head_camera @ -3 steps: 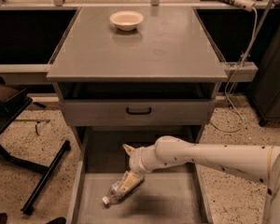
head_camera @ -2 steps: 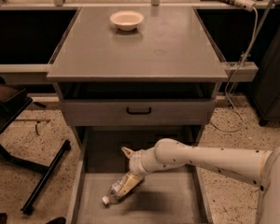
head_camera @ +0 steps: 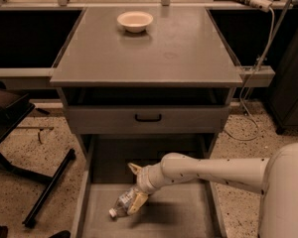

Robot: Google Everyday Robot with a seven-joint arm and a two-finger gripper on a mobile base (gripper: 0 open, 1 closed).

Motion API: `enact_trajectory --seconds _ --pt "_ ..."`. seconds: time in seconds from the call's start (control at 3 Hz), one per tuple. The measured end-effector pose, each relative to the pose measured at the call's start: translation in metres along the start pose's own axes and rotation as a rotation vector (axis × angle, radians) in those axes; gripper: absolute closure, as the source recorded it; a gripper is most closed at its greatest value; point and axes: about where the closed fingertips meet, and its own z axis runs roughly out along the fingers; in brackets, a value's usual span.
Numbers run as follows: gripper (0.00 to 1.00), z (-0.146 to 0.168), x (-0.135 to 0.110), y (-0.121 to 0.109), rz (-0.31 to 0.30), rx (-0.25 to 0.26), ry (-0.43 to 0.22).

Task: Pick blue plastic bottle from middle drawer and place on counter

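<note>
The blue plastic bottle (head_camera: 122, 203) lies on its side on the floor of the open middle drawer (head_camera: 188, 217), white cap pointing to the front left. My gripper (head_camera: 137, 198) reaches down into the drawer from the right on a white arm. Its yellowish fingers (head_camera: 138, 200) are spread wide, only one beside the bottle's body. The counter (head_camera: 154, 48) is the wide grey top above, with a white bowl (head_camera: 135, 21) near its far edge.
A closed grey drawer front with a black handle (head_camera: 148, 117) sits above the open drawer. Dark side benches flank the counter. A black chair base (head_camera: 44, 187) stands on the speckled floor to the left. A white cable (head_camera: 260, 58) hangs at the right.
My arm has edged slightly left and lower over the bottle. The bottle lies in about the same spot.
</note>
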Motion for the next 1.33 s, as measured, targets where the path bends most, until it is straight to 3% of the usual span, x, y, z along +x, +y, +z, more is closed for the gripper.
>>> enact_trajectory --seconds 0.67,1.0,1.33 --pt "0.0 0.022 0.027 0.0 -0.011 -0.005 0.05" --pt "0.0 0.022 0.027 0.0 -0.011 -0.005 0.05" --pt "0.19 0.022 0.027 0.0 -0.011 -0.005 0.05"
